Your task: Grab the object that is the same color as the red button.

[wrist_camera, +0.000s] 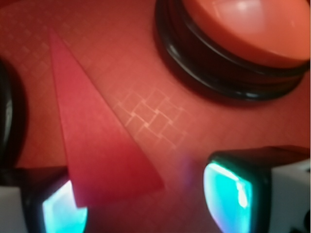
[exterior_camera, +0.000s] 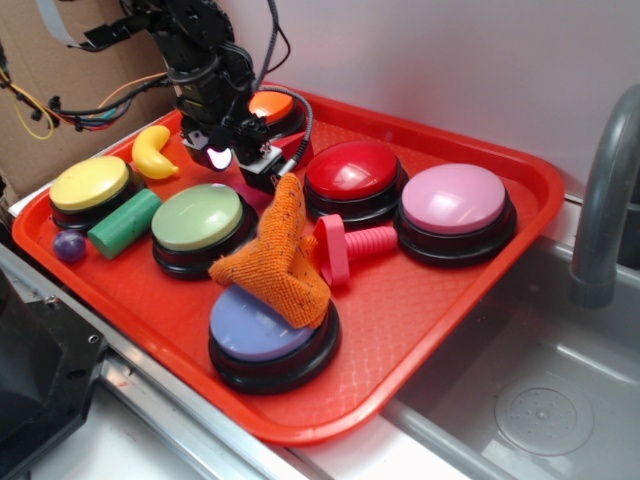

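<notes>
Orange button close beside wedge

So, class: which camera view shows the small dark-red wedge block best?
The wrist view: the wedge block fills the left of the picture, lying on the tray near the open gripper. In the exterior view the arm partly hides it.
</notes>
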